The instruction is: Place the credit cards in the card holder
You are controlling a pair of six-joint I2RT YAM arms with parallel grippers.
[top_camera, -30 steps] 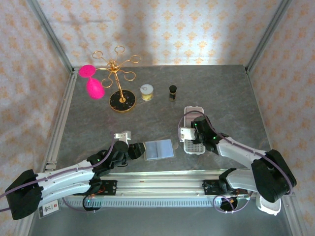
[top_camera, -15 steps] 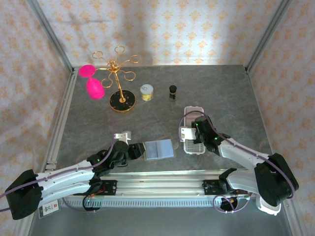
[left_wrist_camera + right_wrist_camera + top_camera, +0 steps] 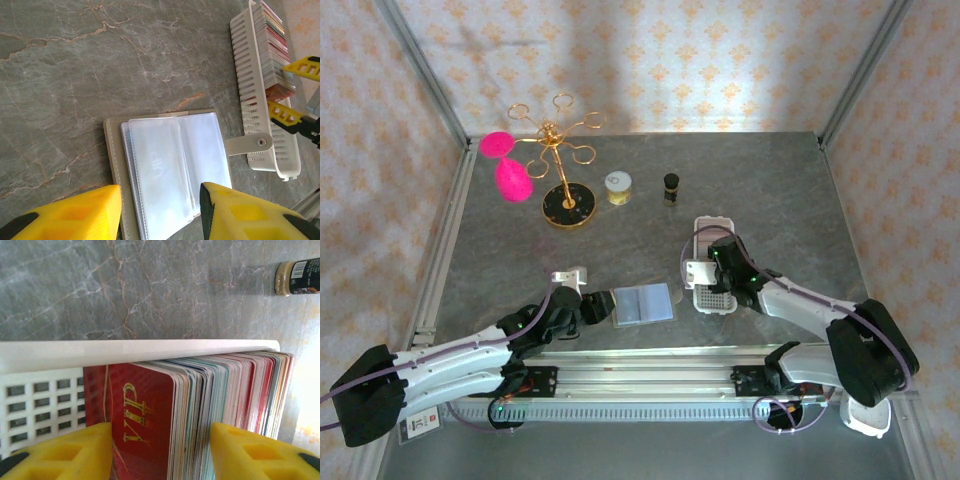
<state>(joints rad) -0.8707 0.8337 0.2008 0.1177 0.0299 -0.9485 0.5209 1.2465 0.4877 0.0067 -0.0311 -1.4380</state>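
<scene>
Nothing's in yet, I'd say. The card holder [image 3: 170, 165] lies open at the counter's [image 3: 75, 60] 6 o'clock, its sleeves looking empty, beneath the left tool's [image 3: 160, 192] parted jaws. The credit cards [image 3: 210, 400] are stacked in the white tray [image 3: 125, 347] at its 3 o'clock, with the right tool [image 3: 160, 430] spread astride them.

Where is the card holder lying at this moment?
In the top external view the card holder lies open near the front of the table, between the left gripper and the white tray.

Cropped, unreadable bits.
Lost card holder [image 3: 170, 155] bottom past frame edge; cut credit cards [image 3: 210, 405] off likewise; could not read bottle [image 3: 300, 277] label, clipped at right.
</scene>
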